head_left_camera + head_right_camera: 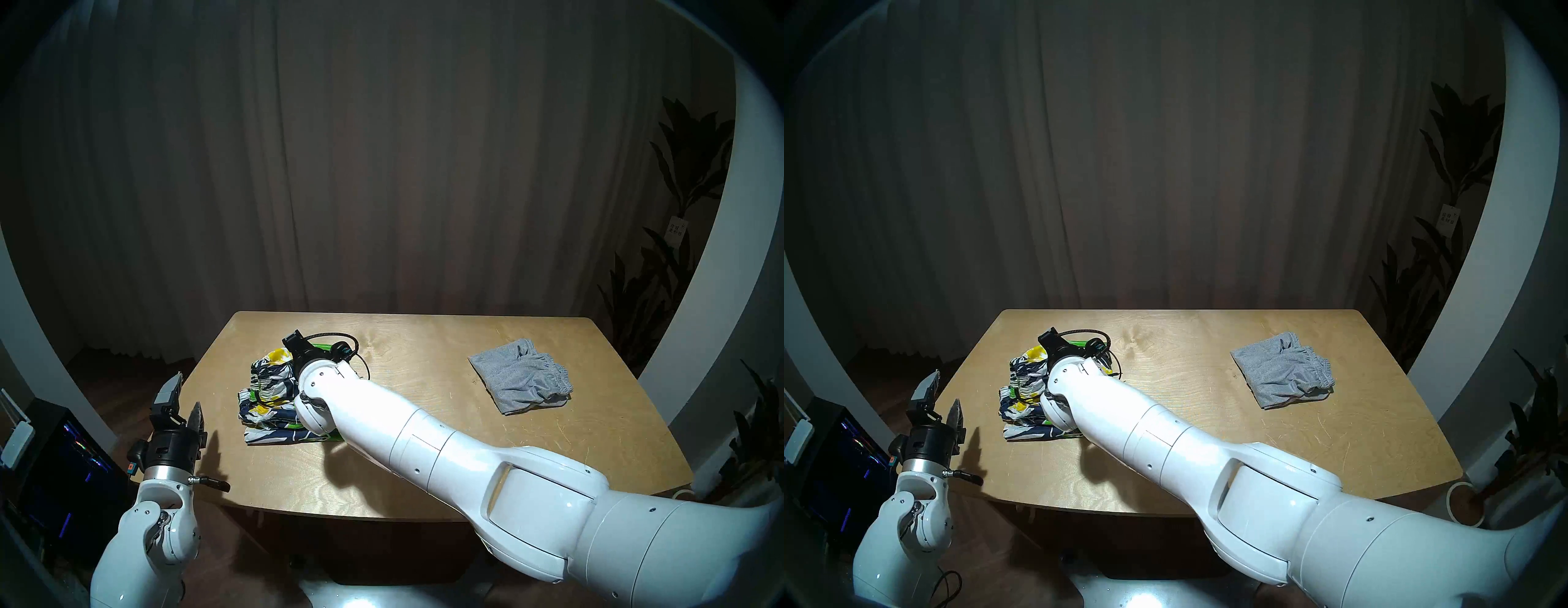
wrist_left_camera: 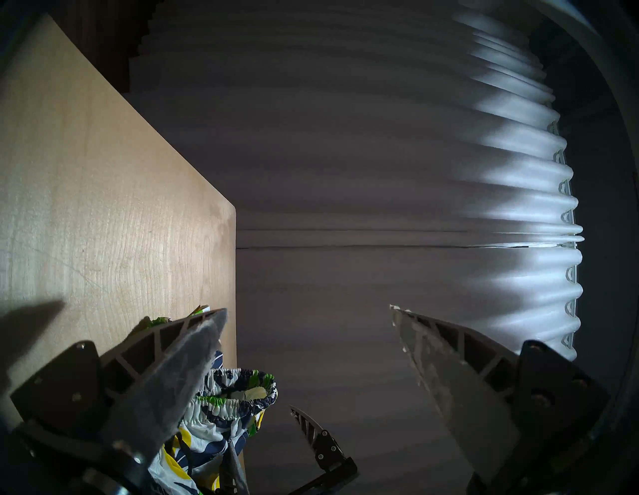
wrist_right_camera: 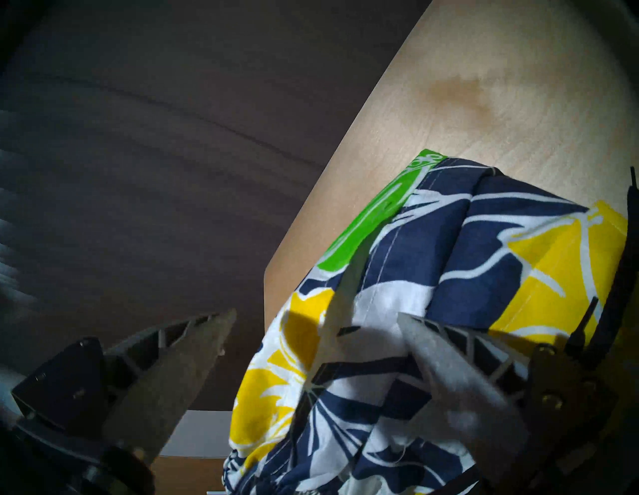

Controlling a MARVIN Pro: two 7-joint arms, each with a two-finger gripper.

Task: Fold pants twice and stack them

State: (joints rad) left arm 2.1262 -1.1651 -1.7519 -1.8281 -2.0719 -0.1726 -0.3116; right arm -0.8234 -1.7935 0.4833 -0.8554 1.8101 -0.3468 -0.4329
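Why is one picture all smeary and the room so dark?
Right wrist view: the dark curtain looks streaky and the tool blurry, probably motion. Head views: light falls on the table; the curtain stays dim; edges bend, rim dark.

Both arms have glossy white moulded shells, jointed in rounded segments with small dark screws and thin seam lines. The left arm (image 1: 144, 547) ends in a polished metal ring under a black cylindrical wrist housing with a small orange tag. The right arm (image 1: 424, 446) carries a black ribbed cable looped at its wrist. Each gripper has grey tapered fingers (image 2: 446, 373) with triangular lattice ribs, on dark screw-fastened brackets.
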